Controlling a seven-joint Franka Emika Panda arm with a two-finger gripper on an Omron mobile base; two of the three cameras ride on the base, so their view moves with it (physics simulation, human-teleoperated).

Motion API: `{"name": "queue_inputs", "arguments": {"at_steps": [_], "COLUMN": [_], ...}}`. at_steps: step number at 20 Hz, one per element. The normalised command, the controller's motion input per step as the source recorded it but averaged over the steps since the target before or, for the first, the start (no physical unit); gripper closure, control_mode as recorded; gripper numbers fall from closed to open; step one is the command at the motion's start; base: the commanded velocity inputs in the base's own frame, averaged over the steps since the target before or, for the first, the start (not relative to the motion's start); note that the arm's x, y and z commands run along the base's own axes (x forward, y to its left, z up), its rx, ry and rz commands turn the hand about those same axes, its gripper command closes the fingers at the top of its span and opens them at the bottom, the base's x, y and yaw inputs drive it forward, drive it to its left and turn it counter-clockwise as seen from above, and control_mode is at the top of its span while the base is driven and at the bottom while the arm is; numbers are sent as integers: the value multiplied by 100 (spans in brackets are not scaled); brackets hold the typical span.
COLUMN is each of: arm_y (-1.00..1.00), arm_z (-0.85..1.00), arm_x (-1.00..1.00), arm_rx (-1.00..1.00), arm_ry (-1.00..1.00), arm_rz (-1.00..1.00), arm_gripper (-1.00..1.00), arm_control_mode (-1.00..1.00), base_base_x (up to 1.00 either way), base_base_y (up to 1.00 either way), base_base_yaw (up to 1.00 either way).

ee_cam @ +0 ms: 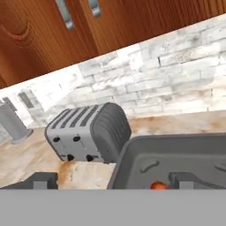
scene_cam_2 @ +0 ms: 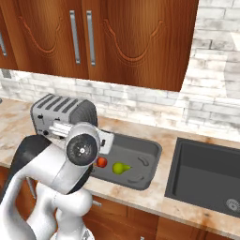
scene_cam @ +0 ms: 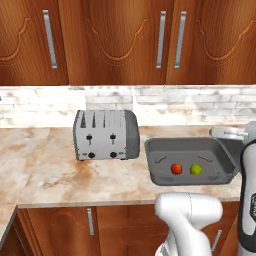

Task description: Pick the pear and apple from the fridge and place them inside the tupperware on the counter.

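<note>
Counter: beige marbled stone. One silver four-slot toaster at left. Just right of it, one dark grey tupperware, shallow, rounded corners. Inside: one round red apple, then one yellow-green pear, side by side, apart. Gripper above the tupperware, jaws spread wide, holding nothing.

The white arm is seen bent at its dark joints, with the wrist raised above the front edge of the desk. The gripper is held open, its fingers spread wide apart with nothing between them.
</note>
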Motion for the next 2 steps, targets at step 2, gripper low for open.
{"name": "queue_inputs", "arguments": {"at_steps": [2], "arm_y": [0], "arm_z": [51], "arm_x": [-67], "arm_rx": [0], "arm_ry": [-23], "arm_rz": [-5], "arm_gripper": [-100], "arm_control_mode": [-100], "base_base_x": [0], "base_base_y": [0], "base_base_yaw": [0]}}
